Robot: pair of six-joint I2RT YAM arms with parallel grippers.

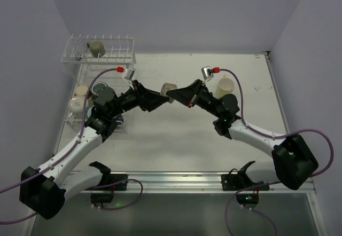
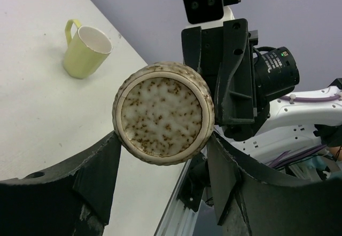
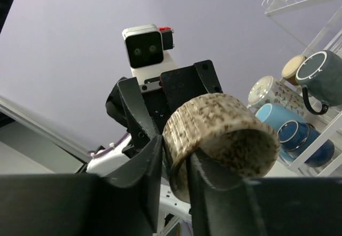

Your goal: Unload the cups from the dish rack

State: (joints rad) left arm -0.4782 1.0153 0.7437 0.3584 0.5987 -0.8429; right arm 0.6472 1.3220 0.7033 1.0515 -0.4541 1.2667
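A speckled tan cup (image 1: 168, 89) hangs in the air over the table's middle, between both grippers. My left gripper (image 1: 160, 98) grips its sides near the base; the left wrist view shows the cup's bottom (image 2: 160, 116) wedged between the two fingertips (image 2: 163, 140). My right gripper (image 1: 179, 94) pinches the cup's wall (image 3: 214, 124), one finger inside the rim and one outside (image 3: 173, 148). The dish rack (image 1: 101, 54) stands at the far left with a greyish cup (image 1: 95, 47) on its upper shelf and several cups on the lower tray (image 1: 85, 94). A pale yellow-green mug (image 1: 225, 86) stands on the table.
The yellow-green mug also shows upright in the left wrist view (image 2: 85, 52). In the right wrist view the rack holds a dark grey mug (image 3: 320, 76), a light blue cup (image 3: 280, 119) and a tan cup (image 3: 293, 68). A metal rail (image 1: 171, 178) runs along the near table edge.
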